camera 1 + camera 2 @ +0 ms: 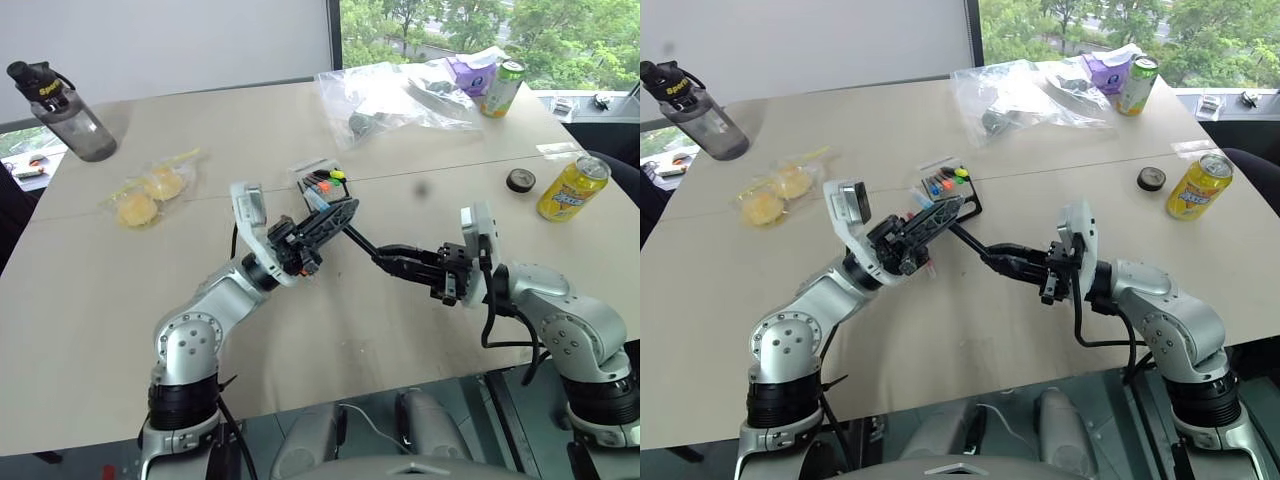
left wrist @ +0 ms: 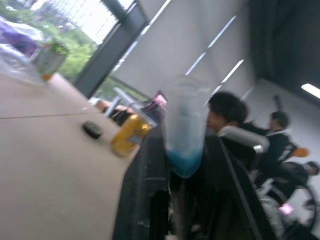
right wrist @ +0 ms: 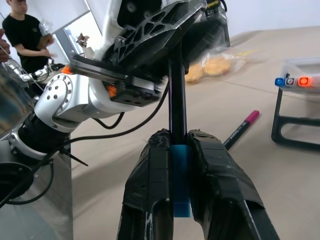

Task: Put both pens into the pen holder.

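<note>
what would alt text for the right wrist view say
The right gripper is shut on a black pen with light blue ends, whose far end sits in the left gripper. Behind, a magenta-capped pen lies on the table beside the black pen holder.

The beige table (image 1: pixel 90 290) has a seam running across its middle. At its far left corner stands a dark water bottle (image 1: pixel 65 115); nearer lies a clear packet of yellow pastries (image 1: pixel 150 190). A clear plastic bag (image 1: pixel 400 95) sprawls at the far middle, a green can (image 1: pixel 502 88) just beside it. A yellow can (image 1: pixel 572 188) and a small dark lid (image 1: pixel 520 180) sit on the right. The pen holder (image 1: pixel 945 190) stands near the centre, a magenta-capped pen (image 3: pixel 241 129) lying close by.
</note>
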You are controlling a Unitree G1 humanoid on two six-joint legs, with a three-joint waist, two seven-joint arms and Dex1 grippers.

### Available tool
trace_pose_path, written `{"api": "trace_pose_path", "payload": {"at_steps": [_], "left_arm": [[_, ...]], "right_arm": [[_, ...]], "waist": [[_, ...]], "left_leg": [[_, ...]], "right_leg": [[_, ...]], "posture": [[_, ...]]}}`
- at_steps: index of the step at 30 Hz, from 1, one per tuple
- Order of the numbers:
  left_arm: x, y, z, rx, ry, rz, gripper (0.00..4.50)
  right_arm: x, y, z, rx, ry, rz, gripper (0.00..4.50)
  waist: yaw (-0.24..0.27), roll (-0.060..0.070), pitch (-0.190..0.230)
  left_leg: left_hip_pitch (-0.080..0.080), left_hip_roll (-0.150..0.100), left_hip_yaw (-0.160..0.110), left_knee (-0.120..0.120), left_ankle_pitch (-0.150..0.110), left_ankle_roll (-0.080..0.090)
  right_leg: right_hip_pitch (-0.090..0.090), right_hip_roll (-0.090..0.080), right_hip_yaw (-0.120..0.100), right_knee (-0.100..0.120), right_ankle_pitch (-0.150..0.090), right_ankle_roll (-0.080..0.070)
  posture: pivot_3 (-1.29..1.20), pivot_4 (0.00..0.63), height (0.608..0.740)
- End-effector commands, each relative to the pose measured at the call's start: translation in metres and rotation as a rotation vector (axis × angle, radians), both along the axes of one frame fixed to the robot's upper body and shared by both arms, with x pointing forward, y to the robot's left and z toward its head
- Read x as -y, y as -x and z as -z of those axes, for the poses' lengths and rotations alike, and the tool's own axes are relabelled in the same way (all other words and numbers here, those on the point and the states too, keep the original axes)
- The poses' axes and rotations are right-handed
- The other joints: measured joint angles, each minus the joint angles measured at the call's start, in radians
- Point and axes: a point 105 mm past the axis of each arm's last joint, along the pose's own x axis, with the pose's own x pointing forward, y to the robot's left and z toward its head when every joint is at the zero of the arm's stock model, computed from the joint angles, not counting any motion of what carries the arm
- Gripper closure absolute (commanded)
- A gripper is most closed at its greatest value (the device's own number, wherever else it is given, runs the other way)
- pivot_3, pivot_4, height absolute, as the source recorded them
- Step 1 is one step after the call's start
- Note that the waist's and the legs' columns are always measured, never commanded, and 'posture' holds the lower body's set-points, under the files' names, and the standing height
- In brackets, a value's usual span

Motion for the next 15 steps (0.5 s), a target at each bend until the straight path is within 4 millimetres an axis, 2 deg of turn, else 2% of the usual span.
{"api": "trace_pose_path", "payload": {"at_steps": [1, 2, 4, 7, 9, 12, 15], "left_arm": [[-0.004, 0.004, -0.005, 0.036, -0.018, -0.01, 4.46], [-0.005, 0.003, -0.005, 0.041, -0.022, -0.015, 4.46], [-0.005, 0.002, -0.006, 0.057, -0.037, -0.03, 4.46], [-0.004, -0.004, -0.003, 0.099, -0.119, -0.088, 4.46], [-0.004, -0.01, -0.002, 0.126, -0.168, -0.127, 4.46], [-0.001, -0.016, -0.01, 0.297, -0.289, -0.215, 4.46], [0.008, -0.018, -0.009, 0.455, -0.423, -0.247, 4.46]], "right_arm": [[-0.003, 0.007, -0.008, 0.007, -0.016, -0.057, 4.0], [-0.002, 0.006, -0.008, -0.003, -0.009, -0.054, 3.46], [0.002, 0.0, -0.006, 0.017, 0.017, -0.006, 2.65], [0.019, -0.009, -0.001, 0.064, 0.037, 0.097, 1.14], [0.032, -0.013, -0.002, 0.086, 0.019, 0.151, 1.14], [0.048, -0.01, -0.003, 0.15, 0.009, 0.204, 1.14], [0.06, -0.01, -0.004, 0.172, -0.016, 0.256, 1.14]], "waist": [[0.001, 0.0, 0.0], [0.001, 0.0, 0.0], [0.001, 0.0, 0.0], [0.002, 0.0, 0.0], [0.006, 0.0, 0.0], [0.01, 0.0, 0.0], [0.01, 0.0, 0.0]], "left_leg": [[0.0, 0.0, 0.0, 0.0, 0.0, 0.0], [0.0, 0.0, 0.0, 0.0, 0.0, 0.0], [0.0, 0.0, 0.0, 0.0, 0.0, 0.0], [0.0, 0.0, 0.0, 0.0, 0.0, 0.0], [0.0, 0.0, 0.0, 0.0, 0.0, 0.0], [-0.001, -0.001, 0.0, 0.0, 0.0, 0.0], [-0.001, -0.001, 0.0, 0.0, 0.0, 0.0]], "right_leg": [[0.0, 0.0, 0.0, 0.0, 0.0, 0.0], [0.0, 0.0, 0.0, 0.0, 0.0, 0.0], [0.0, 0.0, 0.0, 0.0, 0.0, 0.0], [0.0, 0.0, 0.0, 0.0, 0.0, 0.0], [0.0, 0.0, -0.001, 0.0, 0.0, 0.0], [0.0, 0.0, 0.0, -0.001, 0.0, 0.0], [0.0, 0.0, -0.001, -0.001, 0.0, 0.0]], "posture": [[0.0, 0.15, 0.74], [0.0, 0.15, 0.74], [0.0, 0.15, 0.74], [0.0, 0.15, 0.74], [0.0, 0.15, 0.74], [0.0, 0.15, 0.74], [0.0, 0.15, 0.74]]}}
